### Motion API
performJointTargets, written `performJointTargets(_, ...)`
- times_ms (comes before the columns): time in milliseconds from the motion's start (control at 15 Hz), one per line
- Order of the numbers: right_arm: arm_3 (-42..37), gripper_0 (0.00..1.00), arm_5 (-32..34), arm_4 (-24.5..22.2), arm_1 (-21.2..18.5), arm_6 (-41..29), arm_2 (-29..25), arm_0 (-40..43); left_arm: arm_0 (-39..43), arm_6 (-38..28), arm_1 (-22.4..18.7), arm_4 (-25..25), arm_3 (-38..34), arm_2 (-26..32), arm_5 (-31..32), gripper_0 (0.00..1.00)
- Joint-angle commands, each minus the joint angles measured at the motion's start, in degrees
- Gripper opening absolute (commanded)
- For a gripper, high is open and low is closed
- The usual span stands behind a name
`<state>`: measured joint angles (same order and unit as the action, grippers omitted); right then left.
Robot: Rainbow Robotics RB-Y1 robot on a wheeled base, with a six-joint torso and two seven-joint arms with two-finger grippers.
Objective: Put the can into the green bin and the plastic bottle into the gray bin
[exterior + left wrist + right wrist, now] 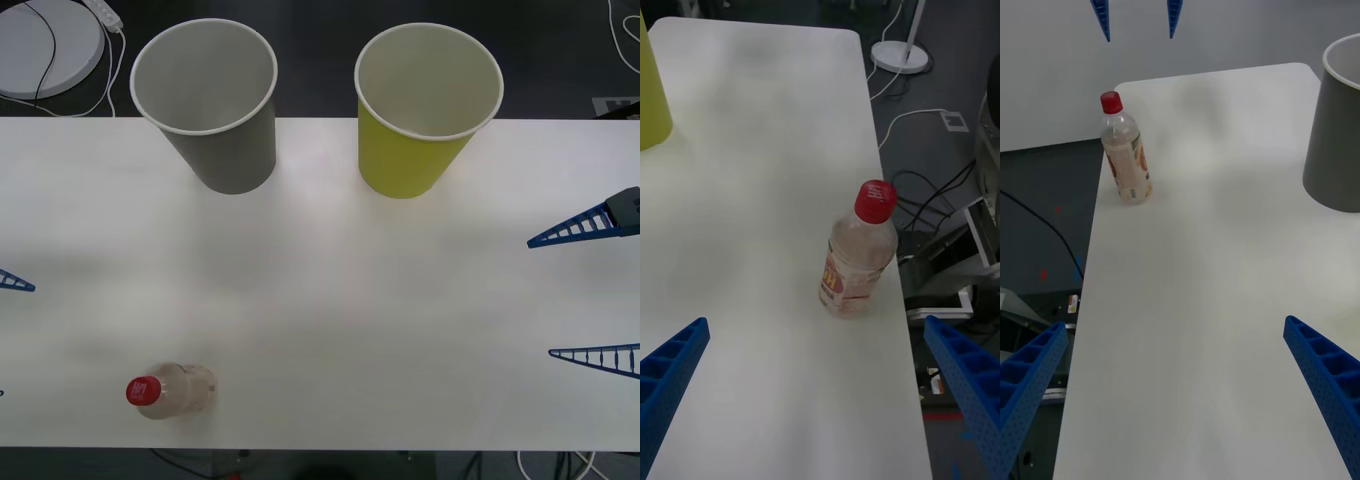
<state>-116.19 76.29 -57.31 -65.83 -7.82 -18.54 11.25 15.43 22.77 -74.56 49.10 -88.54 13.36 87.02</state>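
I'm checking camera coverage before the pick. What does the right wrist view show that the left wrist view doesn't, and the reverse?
Right wrist view alone: the gray bin at the table's edge, and the left end effector far off, fingers apart, beyond the bottle. Left wrist view alone: part of the green bin, plus a white lamp base and cables on the floor. Shared: the plastic bottle standing upright near the edge of the white table, untouched, and each arm's own open blue fingers at the corners, the left end effector's in the left view, the right one's in the right.
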Motion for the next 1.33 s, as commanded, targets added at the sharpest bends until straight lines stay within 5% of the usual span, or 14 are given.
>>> performJointTargets(67, 0.0, 1.0, 0.0, 0.0, 0.0, 0.0, 0.0, 0.0, -0.05, 1.93, 1.61, 0.91, 2.41, -0.09, 0.78, 1.0)
performJointTargets(933, 0.0, 1.0, 0.0, 0.0, 0.0, 0.0, 0.0, 0.0, 8.39, 7.12, 10.4, 1.18, 3.99, -0.09, 0.43, 1.0)
performJointTargets(1333, 0.0, 1.0, 0.0, 0.0, 0.0, 0.0, 0.0, 0.0, 12.52, 14.76, 10.93, 1.53, 4.08, -1.41, -4.67, 1.0)
